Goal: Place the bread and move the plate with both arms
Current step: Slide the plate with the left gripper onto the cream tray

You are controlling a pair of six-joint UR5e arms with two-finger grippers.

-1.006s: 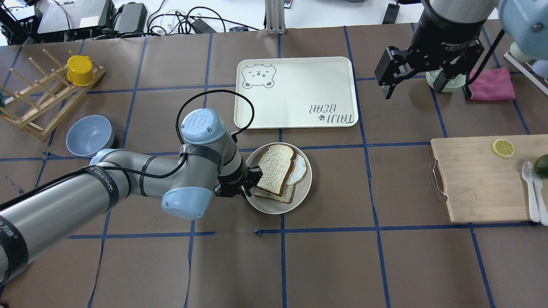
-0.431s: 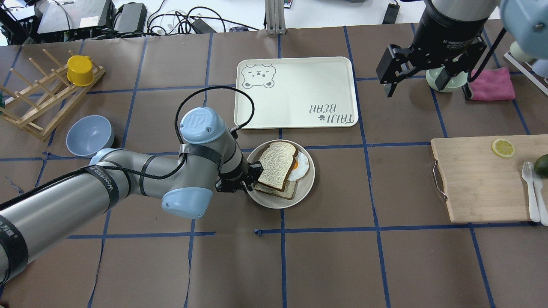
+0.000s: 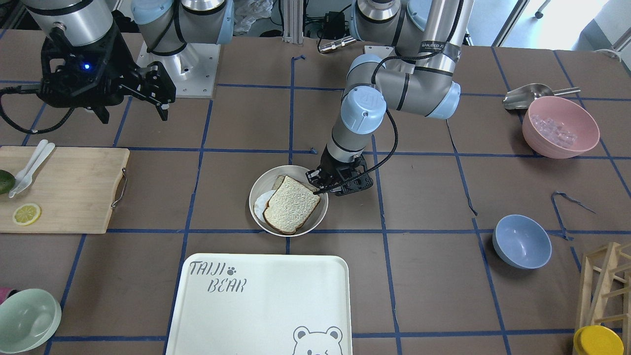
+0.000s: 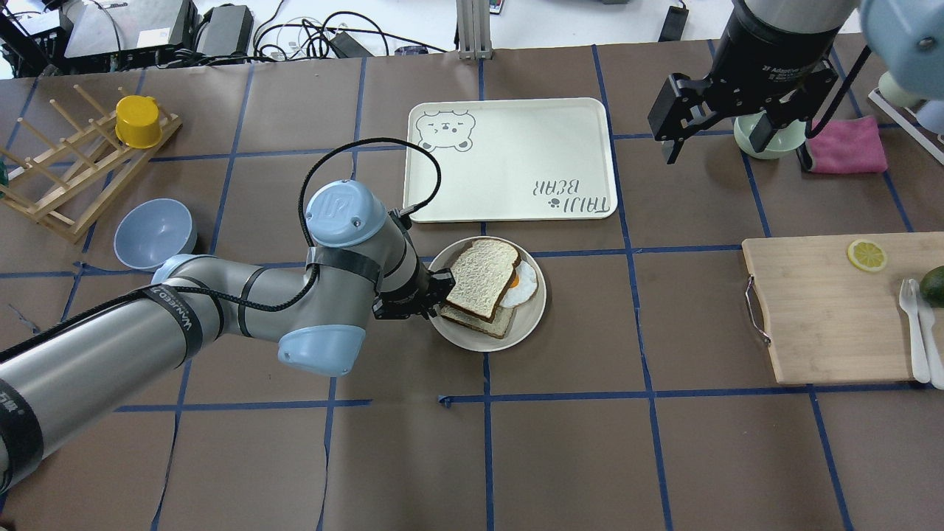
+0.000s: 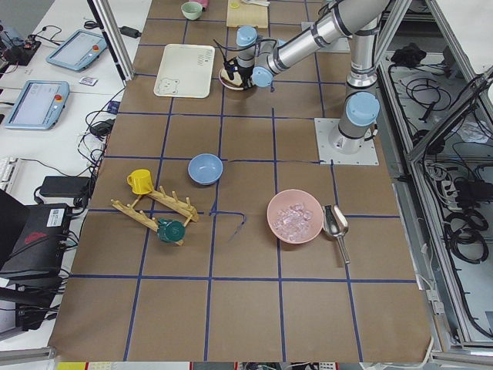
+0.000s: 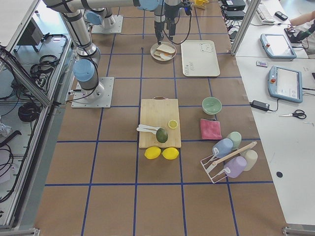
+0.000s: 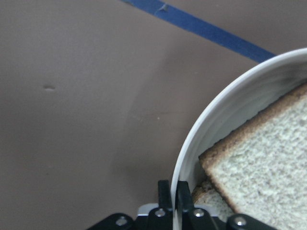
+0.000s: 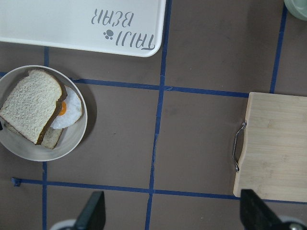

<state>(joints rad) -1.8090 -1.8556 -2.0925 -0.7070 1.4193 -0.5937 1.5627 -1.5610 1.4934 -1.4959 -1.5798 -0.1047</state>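
Note:
The round cream plate sits just in front of the bear tray. On it the bread, pale with a dark crust, lies on top of a fried egg and a smaller beige slice. My left gripper is shut on the plate's left rim; the left wrist view shows the fingers pinching the rim beside the bread. My right gripper is open and empty, high at the far right; its view looks down on the plate and bread.
The bear tray lies just beyond the plate. A wooden cutting board with a lemon slice and cutlery is at right. A pale green bowl and a pink cloth lie beyond the cutting board. A blue bowl and a dish rack are at left.
My left gripper has slid the plate with its sandwich away from the robot toward the tray and slightly right, turning it a little. The right gripper shifted only slightly.

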